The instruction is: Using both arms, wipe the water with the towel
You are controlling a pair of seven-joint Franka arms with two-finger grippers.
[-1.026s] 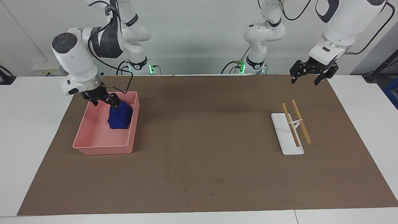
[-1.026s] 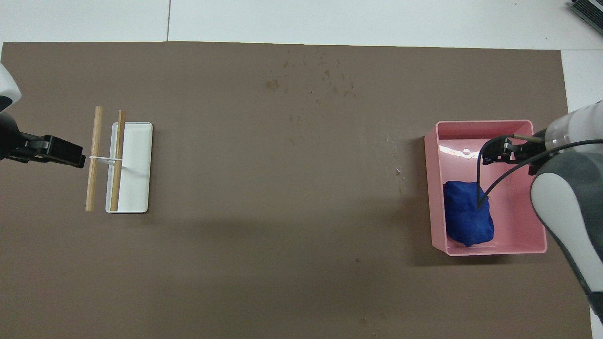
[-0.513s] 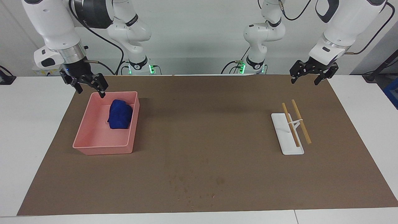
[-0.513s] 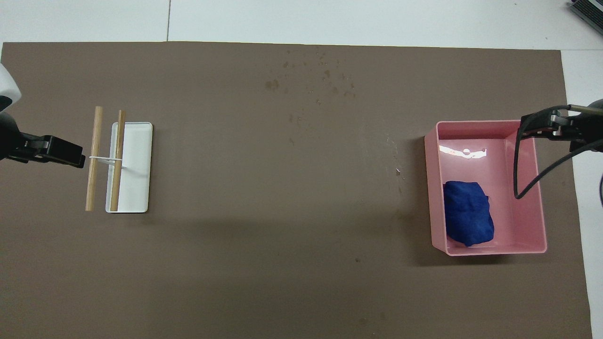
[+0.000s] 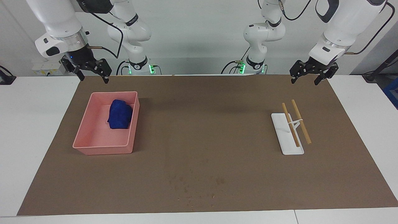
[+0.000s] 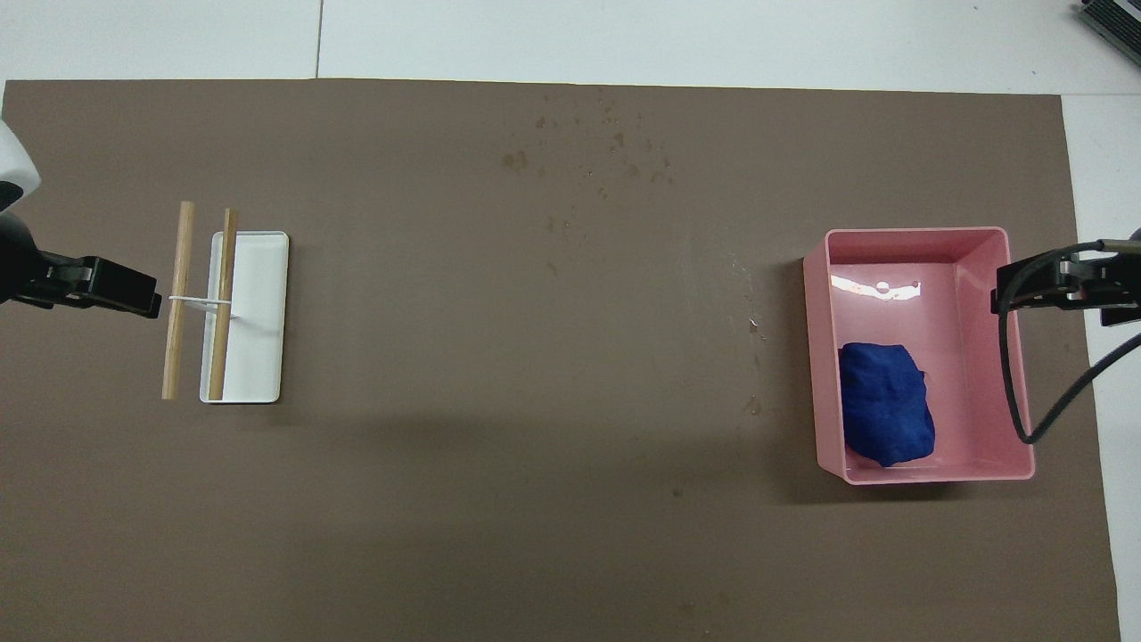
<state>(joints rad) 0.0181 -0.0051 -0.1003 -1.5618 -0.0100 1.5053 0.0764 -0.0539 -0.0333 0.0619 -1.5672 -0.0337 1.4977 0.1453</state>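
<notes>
**Facing view: towel in the tray, both grippers up and empty**

Facing view shows the towel point(image 5: 119, 114), a bunched deep-blue cloth, lying inside the pink tray point(image 5: 93, 146) against the wall that faces the table's middle, in the part of the tray nearer the robots. The tray sits on the brown mat point(image 5: 205, 124) toward the right arm's end. The water point(image 5: 196, 185) is a scatter of faint dark blotches and small drops on the mat's edge farthest from the robots, about midway along the table, well apart from the tray.

The right gripper point(image 5: 92, 75) hangs in the air high above the tray, fingers spread and holding nothing. The left gripper point(image 5: 305, 78) hangs likewise over the mat at its own end, fingers spread and empty, waiting. Below it stands a white flat stand point(image 5: 284, 137) carrying two wooden sticks point(image 5: 297, 123).
</notes>
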